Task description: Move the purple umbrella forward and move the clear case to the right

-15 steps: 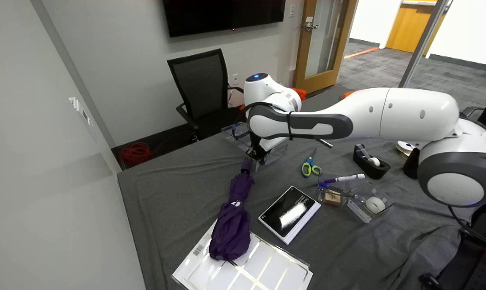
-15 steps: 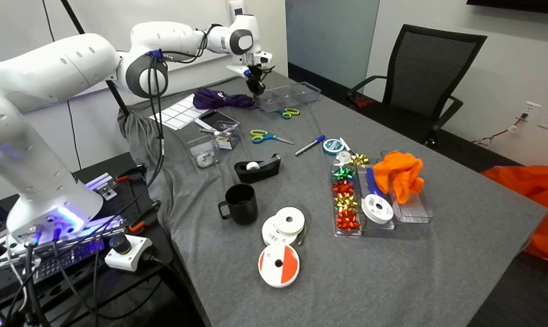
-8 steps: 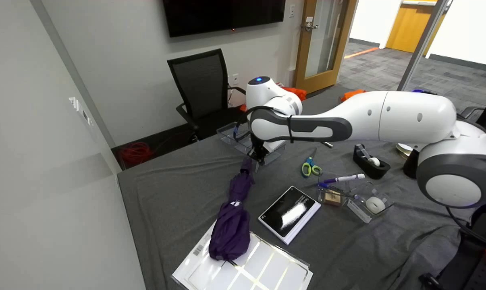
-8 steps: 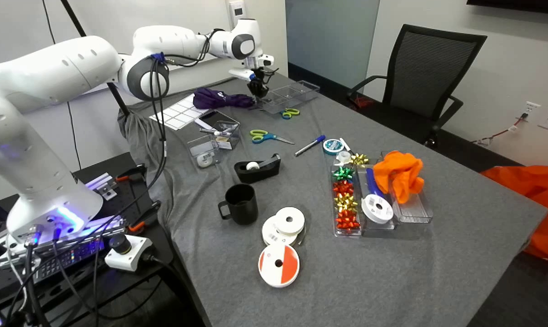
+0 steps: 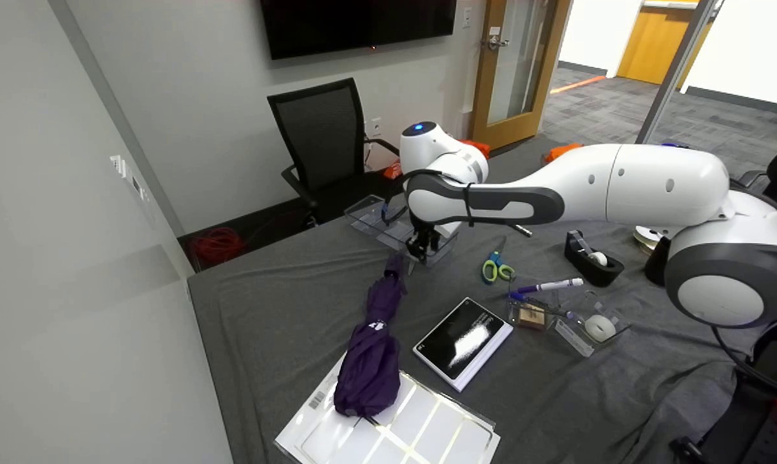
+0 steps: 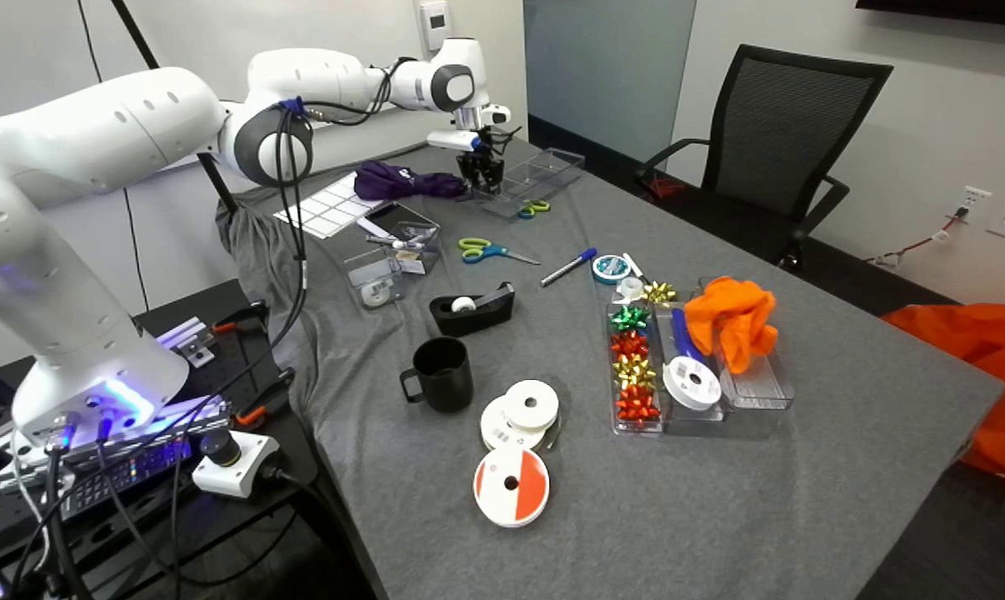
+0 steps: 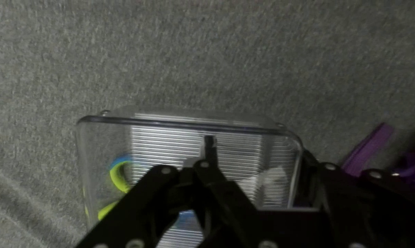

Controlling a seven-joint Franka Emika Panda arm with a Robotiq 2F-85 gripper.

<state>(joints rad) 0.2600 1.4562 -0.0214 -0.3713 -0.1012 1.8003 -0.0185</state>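
Note:
The clear case (image 6: 552,171), a long see-through box with compartments, lies near the table's far edge. Its ribbed floor and rounded end (image 7: 190,125) fill the middle of the wrist view. My gripper (image 7: 259,148) stands open around the case's end wall. One of the fingers (image 7: 210,148) is over the case's floor, another lies just outside the wall; contact cannot be made out. The purple umbrella (image 5: 369,361) lies folded beside the case, its thick end on a white gridded sheet. Its purple strap (image 7: 367,148) shows at the right of the wrist view, beyond the outer finger.
Green-and-blue scissors handles (image 6: 534,208) show at the case's near end. More scissors (image 6: 486,250), a black-topped box (image 5: 462,341), small clear boxes (image 5: 588,328) with tape and a tape dispenser (image 6: 472,310) lie closer to the robot. A mug (image 6: 442,375) stands further along.
My gripper has gone from shut to open and sunk slightly, drifting right in both exterior views. The clear case has shifted a little, and its near end sits lower. The umbrella stays put.

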